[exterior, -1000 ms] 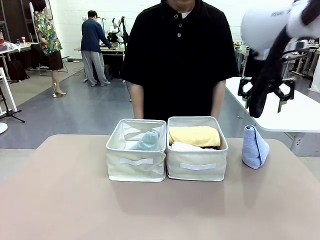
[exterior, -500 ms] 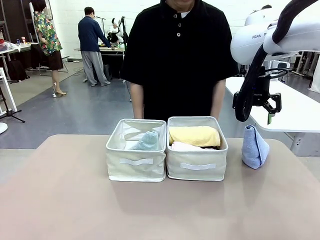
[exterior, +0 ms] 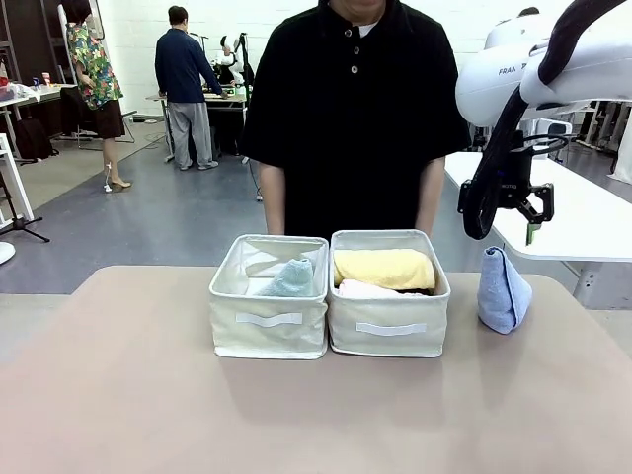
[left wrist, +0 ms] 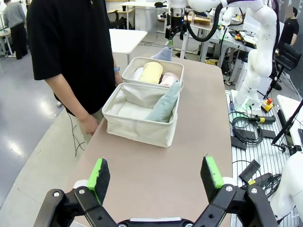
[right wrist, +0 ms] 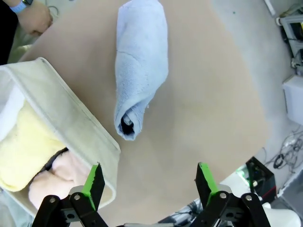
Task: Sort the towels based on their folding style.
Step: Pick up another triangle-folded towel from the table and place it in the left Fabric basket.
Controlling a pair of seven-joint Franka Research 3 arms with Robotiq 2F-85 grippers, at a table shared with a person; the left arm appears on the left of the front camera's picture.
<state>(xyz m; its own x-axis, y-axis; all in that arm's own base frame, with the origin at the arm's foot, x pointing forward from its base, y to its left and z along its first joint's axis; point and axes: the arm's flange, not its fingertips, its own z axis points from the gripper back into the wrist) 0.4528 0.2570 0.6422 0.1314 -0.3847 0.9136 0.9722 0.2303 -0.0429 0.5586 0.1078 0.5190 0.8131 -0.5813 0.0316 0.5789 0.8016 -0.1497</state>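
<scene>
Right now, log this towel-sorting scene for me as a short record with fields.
Left bin: sage-green cone towel, leaning on the wall
Right bin: yellow roll, pink roll beside it
Table: light-blue cone towel, right of the bins, apart
Right gripper: open, empty, above that towel
Left gripper: open, empty, back from the bins
Person: standing behind the bins

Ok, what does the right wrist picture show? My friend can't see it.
A light-blue cone-folded towel sits on the table beside a beige bin holding a rolled yellow towel and pink towel. The open right pincer hovers above.
</scene>
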